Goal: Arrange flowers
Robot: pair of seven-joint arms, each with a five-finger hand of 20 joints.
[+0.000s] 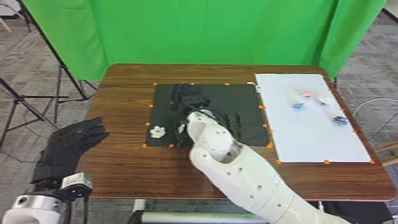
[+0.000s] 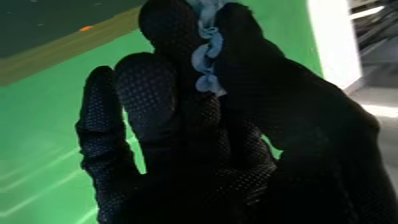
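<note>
Blue flower (image 2: 209,83) in the right hand (image 1: 194,99)

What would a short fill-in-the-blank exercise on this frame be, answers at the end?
The pinched flower in the right hand is ____. The loose flower on the dark mat is ____. The curtain behind the table is ____.

Missing words: blue; white; green.
</note>
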